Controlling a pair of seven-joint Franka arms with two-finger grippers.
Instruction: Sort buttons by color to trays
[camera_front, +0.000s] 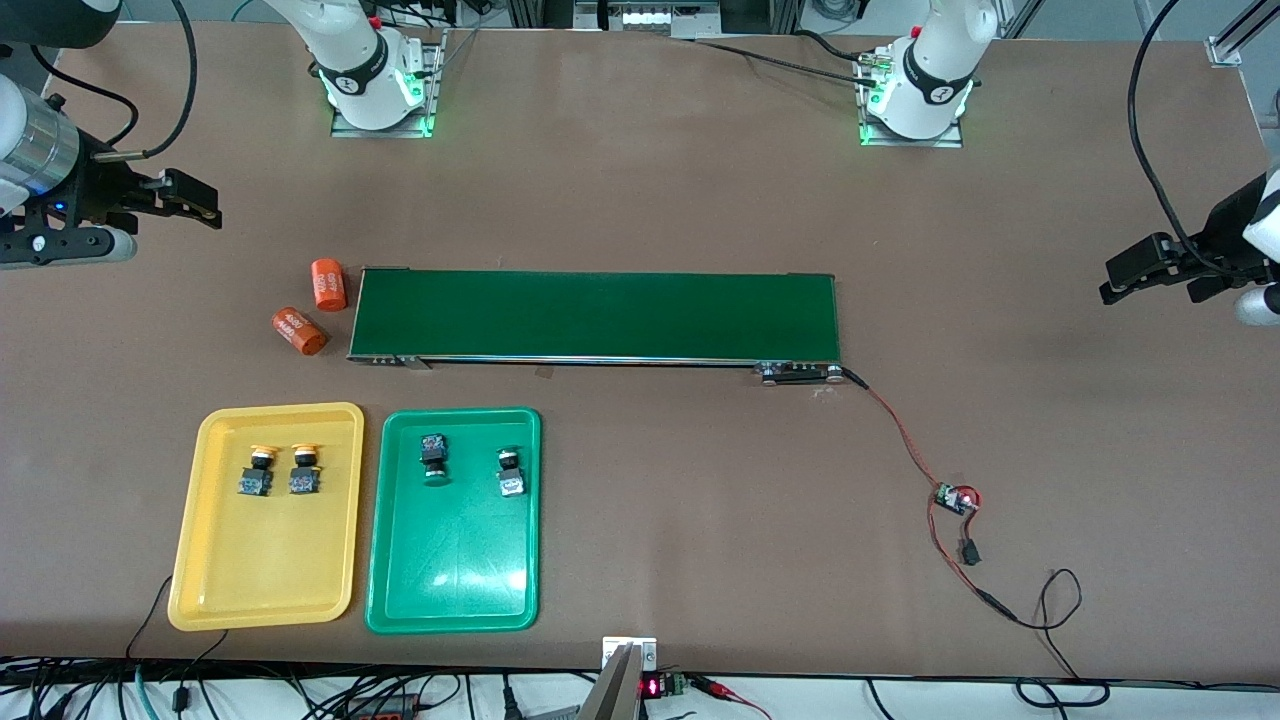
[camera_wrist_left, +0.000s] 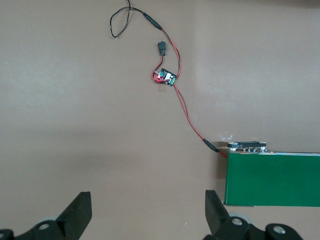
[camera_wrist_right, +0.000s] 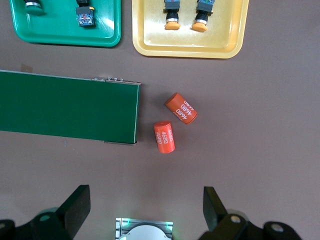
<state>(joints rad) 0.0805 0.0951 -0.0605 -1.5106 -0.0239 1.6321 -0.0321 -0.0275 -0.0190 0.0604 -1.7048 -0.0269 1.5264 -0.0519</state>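
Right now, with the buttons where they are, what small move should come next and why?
Probably none beyond keeping both arms parked. The two yellow buttons lie in the yellow tray, the two green buttons in the green tray, and the belt carries nothing. The left hand and right hand hang open and empty over the table's ends.

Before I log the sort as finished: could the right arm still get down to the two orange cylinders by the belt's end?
Probably yes. The right gripper hangs open over bare table near the orange cylinders, which lie in the open beside the conveyor belt; nothing covers them.
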